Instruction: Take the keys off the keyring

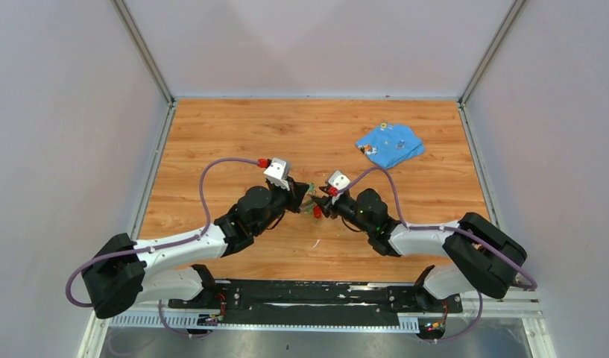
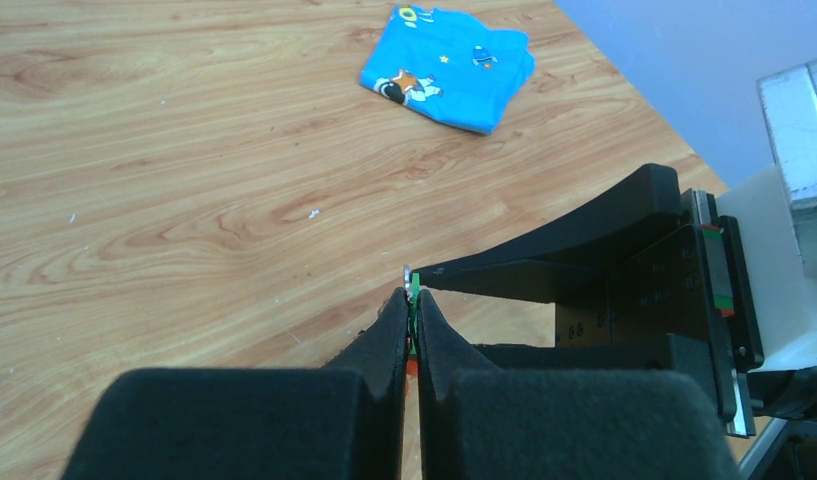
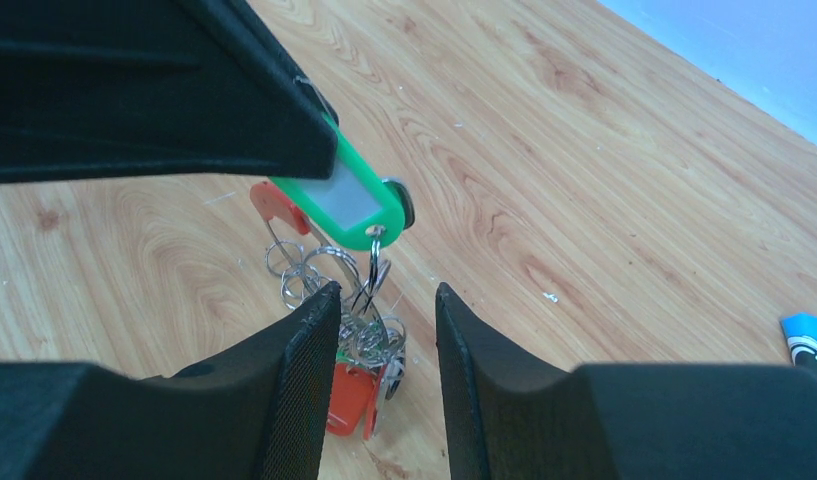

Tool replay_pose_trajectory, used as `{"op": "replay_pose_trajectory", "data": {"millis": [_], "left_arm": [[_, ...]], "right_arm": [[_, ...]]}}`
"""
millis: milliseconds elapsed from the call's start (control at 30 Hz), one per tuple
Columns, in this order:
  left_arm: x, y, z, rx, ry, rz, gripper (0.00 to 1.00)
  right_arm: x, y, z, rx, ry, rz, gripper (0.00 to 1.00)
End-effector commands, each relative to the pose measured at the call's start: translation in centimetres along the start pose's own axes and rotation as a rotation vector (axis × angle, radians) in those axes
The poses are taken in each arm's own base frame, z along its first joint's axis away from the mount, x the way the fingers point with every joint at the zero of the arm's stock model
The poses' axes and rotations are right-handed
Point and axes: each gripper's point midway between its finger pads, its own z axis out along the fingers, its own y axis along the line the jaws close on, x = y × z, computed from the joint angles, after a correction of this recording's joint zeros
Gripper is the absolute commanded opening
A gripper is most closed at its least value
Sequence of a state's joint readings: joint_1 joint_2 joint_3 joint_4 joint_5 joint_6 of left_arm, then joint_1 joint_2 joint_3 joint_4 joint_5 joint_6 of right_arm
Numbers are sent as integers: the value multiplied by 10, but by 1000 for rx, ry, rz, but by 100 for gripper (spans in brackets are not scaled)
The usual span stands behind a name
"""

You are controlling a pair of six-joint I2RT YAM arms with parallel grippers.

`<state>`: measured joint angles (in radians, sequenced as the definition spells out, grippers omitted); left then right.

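Because left pincer point(image 2: 412, 305) clenches only green tag point(image 3: 334, 205), keys point(image 3: 374, 340) dangle under it, over bench point(image 3: 584, 150), between right pincer's point(image 3: 386, 295) spread-apart fingers point(image 3: 294, 380). Hard tug may slip tag out, drop whole bunch.

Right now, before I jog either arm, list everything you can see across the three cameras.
light wooden table: one, light brown, under everything
green plastic tag with a white label window: one, green, mid-scene, clamped in the left claw
orange-red plastic tags: two, orange-red, one behind the green tag, one low between the fingers of the right claw
silvery metal rings: linked bunch, count unclear, silver, hanging below the green tag
blue printed cloth: one, blue, lying at the far right of the table
left claw: one, black, shut on the green tag
right claw: one, black, open, a finger on either side of the hanging bunch
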<state>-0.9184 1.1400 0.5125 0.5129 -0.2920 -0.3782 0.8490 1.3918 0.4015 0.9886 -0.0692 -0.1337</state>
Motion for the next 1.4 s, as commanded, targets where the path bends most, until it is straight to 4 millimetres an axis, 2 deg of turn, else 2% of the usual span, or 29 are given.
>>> {"op": "replay_pose_trajectory", "data": {"millis": [0,267,467,633,733,967,1067,1367], "left_arm": [[-18,-4,6,-1,-43,-23,0],[-20,-3,6,-8,-48,-19,0],[-21,-3,7,-9,-50,-22,0],[-20,-3,7,-12,-48,-23,0],[-22,-1,6,-23,-56,-23,0],[-22,22,6,-139,-61,-73,0],[-19,29,8,-179,-44,-93,0],[-11,52,16,-269,-2,-178,0]], "right_arm": [[-24,1,10,10,-73,24,41],[-13,8,12,-13,-44,16,38],[-10,3,6,16,-35,6,37],[-12,3,9,12,-38,13,19],[-9,4,9,8,-33,14,14],[-5,8,5,-16,-18,-1,9],[-4,9,3,-19,-11,-7,1],[-9,12,-1,-40,-32,-14,1]]}}
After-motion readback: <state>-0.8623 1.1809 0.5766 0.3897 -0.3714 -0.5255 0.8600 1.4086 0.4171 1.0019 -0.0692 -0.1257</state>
